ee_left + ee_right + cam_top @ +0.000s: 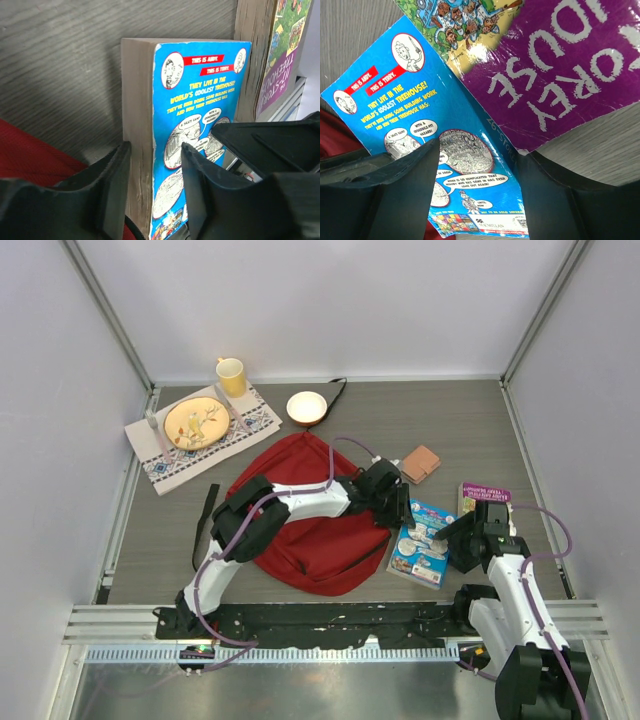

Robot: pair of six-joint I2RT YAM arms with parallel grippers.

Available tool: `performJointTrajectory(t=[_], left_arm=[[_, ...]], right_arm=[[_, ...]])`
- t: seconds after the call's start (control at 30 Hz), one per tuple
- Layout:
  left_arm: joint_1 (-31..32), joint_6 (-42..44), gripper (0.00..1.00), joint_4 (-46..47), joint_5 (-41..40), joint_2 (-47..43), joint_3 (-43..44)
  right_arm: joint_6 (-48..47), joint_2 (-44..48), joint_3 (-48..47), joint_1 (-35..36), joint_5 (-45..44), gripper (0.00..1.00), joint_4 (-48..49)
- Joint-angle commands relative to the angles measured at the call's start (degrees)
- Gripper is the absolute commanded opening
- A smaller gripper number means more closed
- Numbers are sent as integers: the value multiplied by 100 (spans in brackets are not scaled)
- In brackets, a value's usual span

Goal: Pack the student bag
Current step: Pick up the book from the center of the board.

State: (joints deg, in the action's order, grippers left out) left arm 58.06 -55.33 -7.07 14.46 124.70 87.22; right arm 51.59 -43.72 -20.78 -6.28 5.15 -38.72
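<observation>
Top view: the left gripper point(400, 508) hangs at the far left corner of a glossy blue paperback point(421, 543). The right gripper point(452, 537) is at the paperback's opposite edge. The dark-red fabric student bag point(300, 525) lies flat just to the left of the left gripper, under that arm. A purple paperback point(484, 494) sits just beyond the right gripper, and a tan wallet point(420, 463) just beyond the left one. Bare grey wood-grain table point(400, 420) stretches beyond both.

Left wrist: the black fingers point(122, 180) stand half-wide, straddling the blue book's cream page block. I cannot tell whether they press it. The cover reads "THIS IS ANDY", "THIS IS TERRY" and "THEY LIVE IN THE WORLD'S COOLEST TREEHOUSE!". Red cloth shows to the lower left.

Right wrist: the jaws stand apart with a clear gap, and the blue cover lies flat behind them. Its spine reads "26-STOREY", and "MACMILLAN" is printed near the bottom. The purple cover overlaps it at the upper right.
</observation>
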Motion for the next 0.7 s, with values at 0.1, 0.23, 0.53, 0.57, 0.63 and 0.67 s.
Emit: performJointTrajectory(t=[0.1,0.23,0.53,0.57,0.63,0.67], left_arm=[[188,-162,37,540,531,-148,181],[188,-162,37,811,646,-280,155],[188,-479,29,1595,1015,-263,-109],[188,-496,31,1595,1033,-236,-109],[188,-531,33,1630,1076,-175,-109],[188,-540,31,1630,1085,-157,-100]], right_arm=[[237,75,91,31,610,65,708],[211,83,82,31,610,65,725],[158,101,74,31,584,65,734],[158,101,91,31,584,65,743],[158,110,91,31,610,65,734],[158,110,100,31,628,65,743]])
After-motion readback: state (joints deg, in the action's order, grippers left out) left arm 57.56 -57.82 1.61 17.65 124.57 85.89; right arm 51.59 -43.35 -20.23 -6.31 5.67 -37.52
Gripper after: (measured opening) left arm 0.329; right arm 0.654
